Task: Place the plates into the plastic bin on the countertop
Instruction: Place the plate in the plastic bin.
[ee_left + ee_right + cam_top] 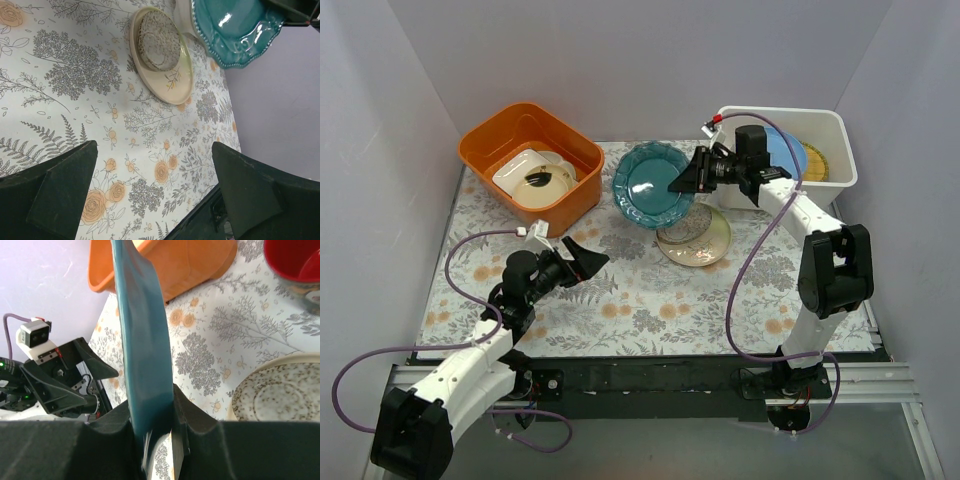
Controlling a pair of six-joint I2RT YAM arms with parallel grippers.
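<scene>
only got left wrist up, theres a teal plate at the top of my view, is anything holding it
observer: yes, the right gripper is shut on the teal plate at its rim, and the plate is tilted up on edge in its grip.
operator: ok whats in the bin, cant see it from here
observer: the plastic bin has a blue plate and a yellow plate inside, partly hidden behind the right arm.
</scene>
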